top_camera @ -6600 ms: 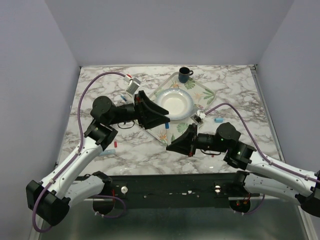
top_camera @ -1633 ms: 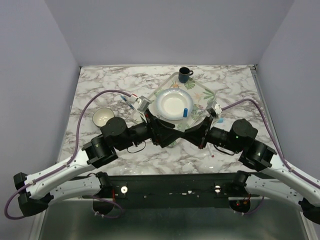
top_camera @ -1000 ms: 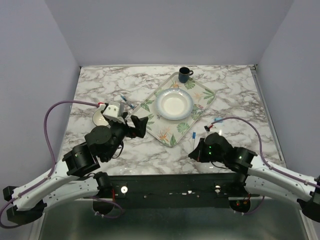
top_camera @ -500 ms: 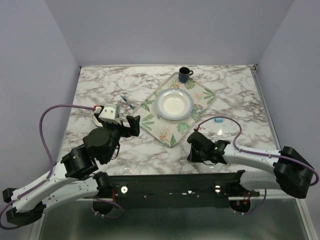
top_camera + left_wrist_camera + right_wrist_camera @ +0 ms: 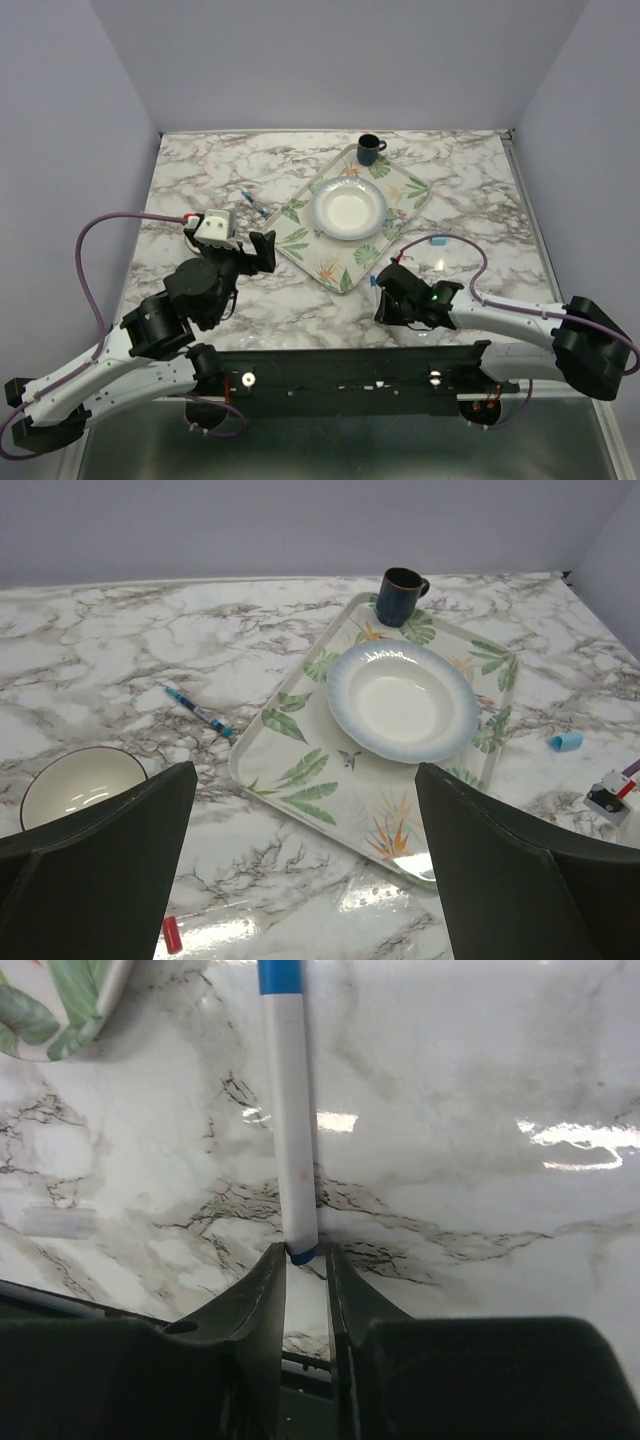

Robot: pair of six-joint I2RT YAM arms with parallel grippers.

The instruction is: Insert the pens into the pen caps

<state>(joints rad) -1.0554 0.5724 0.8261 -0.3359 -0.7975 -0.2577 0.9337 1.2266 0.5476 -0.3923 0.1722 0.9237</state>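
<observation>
A slim white marker [image 5: 292, 1120] with a blue far end lies along the marble near the tray corner. My right gripper [image 5: 304, 1256] is slightly open around its near blue end. From above only a blue bit of the marker [image 5: 372, 281] shows beside my right gripper [image 5: 384, 294]. My left gripper [image 5: 300, 860] is wide open and empty, above the table left of the tray; it also shows in the top view [image 5: 262, 248]. A thin dark blue pen [image 5: 198, 711] lies left of the tray. A light-blue cap [image 5: 566, 742] lies right of the tray. A red cap [image 5: 172, 935] lies below my left finger.
A leaf-patterned tray [image 5: 300, 225] holds a white plate [image 5: 348, 209] and a dark mug [image 5: 369, 149]. A white bowl [image 5: 80, 785] stands at the left, partly under my left arm. Purple cables loop beside both arms.
Both arms drew back from the tray. My right gripper came down with the white marker at the tray's near corner and opened slightly. My left gripper has moved sideways and opened wider.
</observation>
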